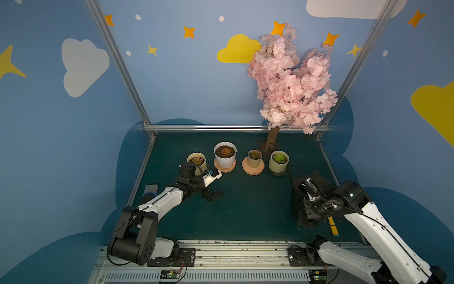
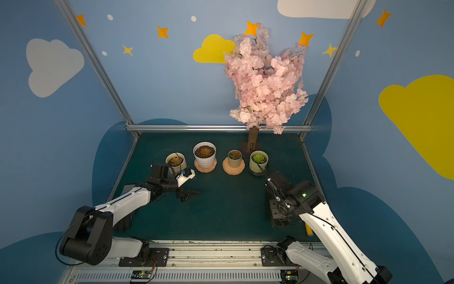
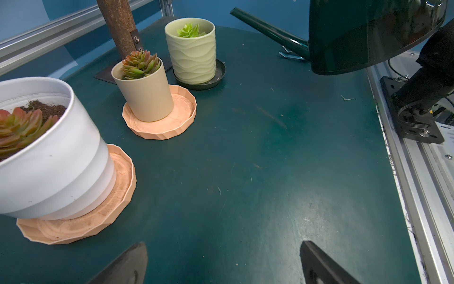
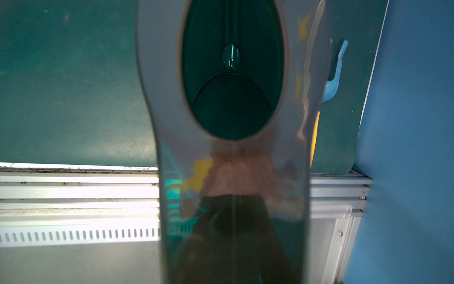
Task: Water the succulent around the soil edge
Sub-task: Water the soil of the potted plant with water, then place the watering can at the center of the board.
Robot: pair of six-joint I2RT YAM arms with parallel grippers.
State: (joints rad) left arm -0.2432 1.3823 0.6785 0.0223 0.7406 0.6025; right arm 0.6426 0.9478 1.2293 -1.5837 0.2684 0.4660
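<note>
Several potted succulents stand in a row at the back of the green mat. The rightmost is a green succulent [image 1: 279,158] in a wavy pale green pot [image 3: 192,56]. My right gripper [image 1: 309,212] is shut on the handle of a dark green watering can [image 3: 368,32], which hangs off the mat. The can's thin spout [image 3: 267,29] points toward the pale green pot, and its tip is near the rim without touching. Seen from the right wrist, the can's opening [image 4: 232,73] fills the middle. My left gripper [image 3: 223,243] hovers open and empty near the cream pot [image 1: 196,161].
A pink blossom tree [image 1: 292,81] rises behind the pots on a brown trunk [image 3: 118,24]. The white pot [image 1: 225,153] and the small beige pot [image 1: 254,158] sit on peach saucers. A yellow-handled tool [image 1: 333,227] lies at the front right. The aluminium rail [image 1: 221,250] borders the front.
</note>
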